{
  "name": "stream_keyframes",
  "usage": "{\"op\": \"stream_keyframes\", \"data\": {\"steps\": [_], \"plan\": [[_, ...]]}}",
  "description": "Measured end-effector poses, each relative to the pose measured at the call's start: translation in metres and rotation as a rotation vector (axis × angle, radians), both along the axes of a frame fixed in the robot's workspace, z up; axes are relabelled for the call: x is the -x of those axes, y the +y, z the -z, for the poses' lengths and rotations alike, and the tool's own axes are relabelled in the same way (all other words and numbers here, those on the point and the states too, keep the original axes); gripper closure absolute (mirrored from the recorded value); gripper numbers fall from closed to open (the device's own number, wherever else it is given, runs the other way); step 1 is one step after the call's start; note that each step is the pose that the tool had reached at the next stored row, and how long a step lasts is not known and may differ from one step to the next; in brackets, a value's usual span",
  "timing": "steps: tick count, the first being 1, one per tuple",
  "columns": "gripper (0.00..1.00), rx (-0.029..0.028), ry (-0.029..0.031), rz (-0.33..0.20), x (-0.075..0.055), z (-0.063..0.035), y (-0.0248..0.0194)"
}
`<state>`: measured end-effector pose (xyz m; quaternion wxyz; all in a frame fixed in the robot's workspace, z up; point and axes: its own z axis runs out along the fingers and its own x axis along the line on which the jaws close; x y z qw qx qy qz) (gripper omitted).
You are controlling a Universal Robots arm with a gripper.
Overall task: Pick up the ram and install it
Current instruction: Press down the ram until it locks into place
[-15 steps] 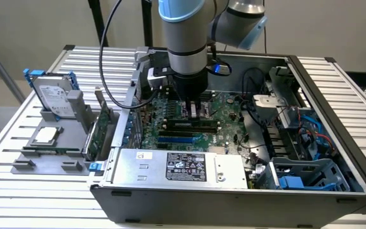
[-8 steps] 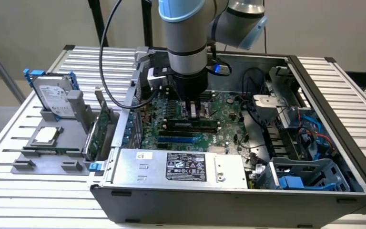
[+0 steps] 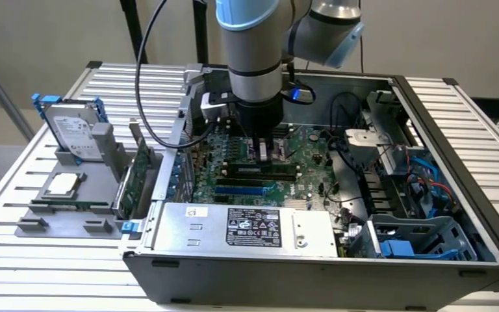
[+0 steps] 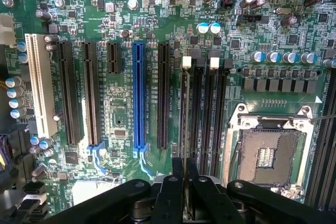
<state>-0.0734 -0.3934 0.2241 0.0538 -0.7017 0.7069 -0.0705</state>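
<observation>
At the exterior view's left, desk (image 3: 50,257): a grey holder (image 3: 67,221) keeps a hard drive (image 3: 69,130), a processor chip (image 3: 63,185) and an expansion card (image 3: 132,182); a memory stick lies there too.
Middle, jaws: the gripper (image 3: 267,148) is down inside the open case, clenched on the ram (image 3: 271,153), which stands upright between the fingers.
Below the jaws, memory slots (image 4: 202,108): empty, white latches visible; the ram hangs just above, roughly in line with them.
Progress: pickup looks done; seating is not.
Right, processor socket (image 4: 268,156): empty.
</observation>
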Motion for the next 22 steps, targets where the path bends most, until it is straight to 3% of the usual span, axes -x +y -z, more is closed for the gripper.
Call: {"op": "stream_keyframes", "data": {"steps": [9,14,22], "plan": [[1.00,0.0053,-0.0001,0.006,0.0001,0.0019,0.0010],[1.00,0.0091,-0.0001,0.006,0.0000,0.0024,0.0037],[1.00,0.0214,0.0001,0.007,0.0001,0.0037,0.0037]]}}
